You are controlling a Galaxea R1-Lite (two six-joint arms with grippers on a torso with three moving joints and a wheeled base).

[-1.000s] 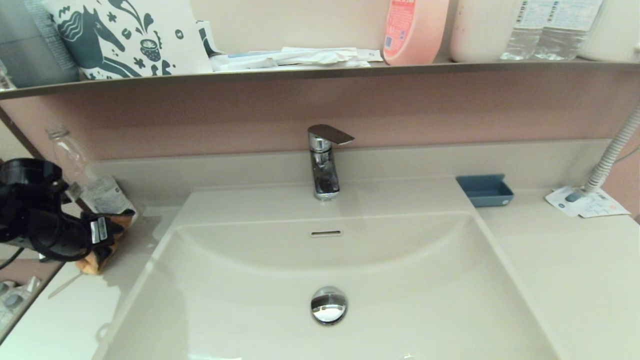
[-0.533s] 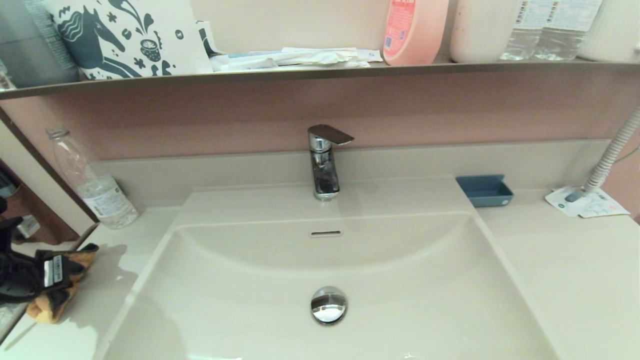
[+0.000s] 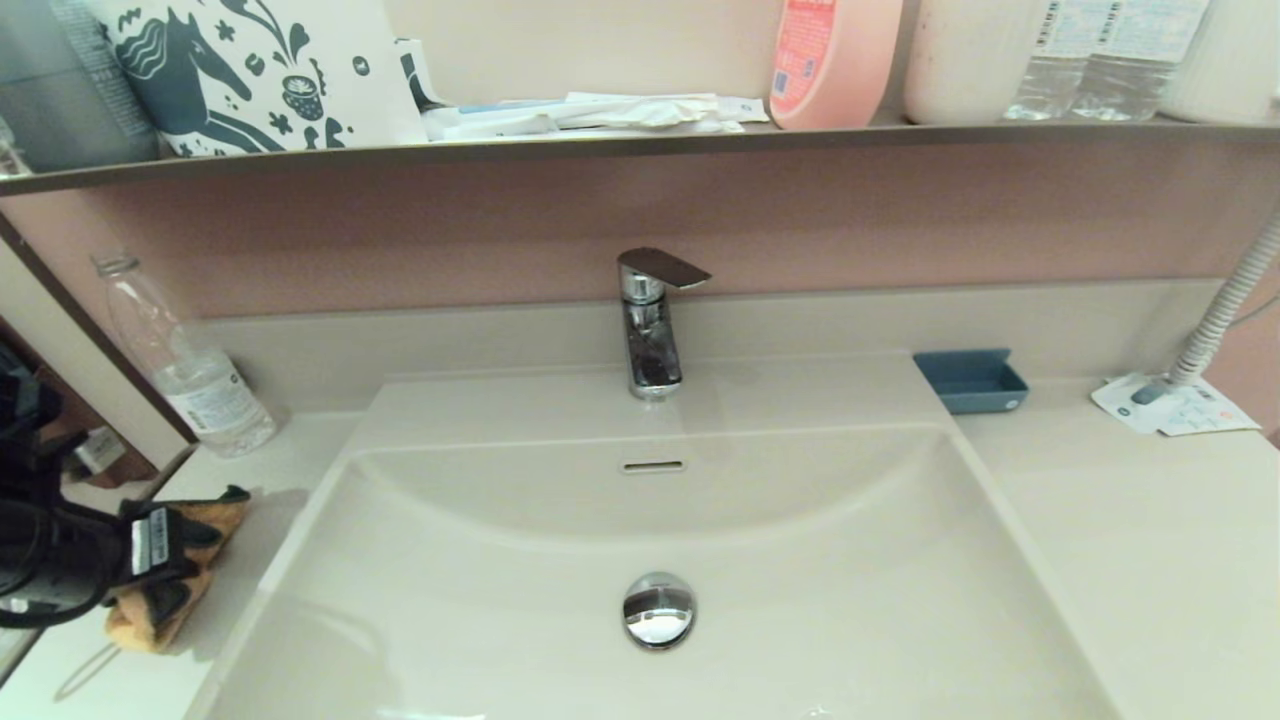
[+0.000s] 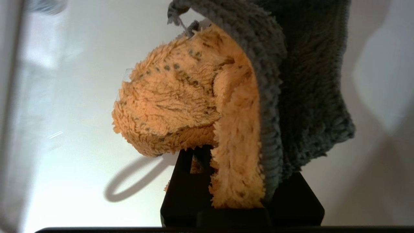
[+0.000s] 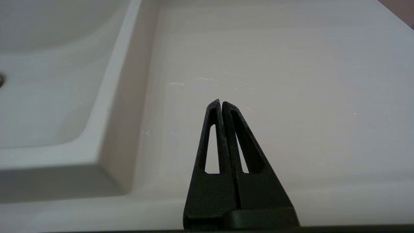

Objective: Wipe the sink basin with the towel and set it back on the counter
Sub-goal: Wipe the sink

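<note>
The orange-yellow towel point(image 3: 148, 626) with dark grey edging is bunched in my left gripper point(image 3: 186, 563), which is shut on it over the left counter point(image 3: 262, 470), beside the sink basin's point(image 3: 830, 540) left rim. In the left wrist view the towel point(image 4: 174, 103) fills the space between the black fingers point(image 4: 186, 194), orange side and grey side both showing. Whether it touches the counter I cannot tell. The basin holds a chrome drain stopper point(image 3: 657, 611) and a slot overflow point(image 3: 652, 466). My right gripper point(image 5: 221, 103) is shut with nothing in it, low over the right counter point(image 5: 284, 74); it is outside the head view.
A chrome faucet point(image 3: 650, 335) stands behind the basin. A clear plastic bottle point(image 3: 190, 375) is at the back left, a blue soap dish point(image 3: 970, 381) and printed papers point(image 3: 1180, 405) with a white hose point(image 3: 1228, 300) at the back right. A shelf point(image 3: 640, 145) with bottles runs overhead.
My left gripper carried the towel from beside the bottle toward the counter's front left, then shifted slightly right toward the basin rim. The right arm has not visibly moved.
</note>
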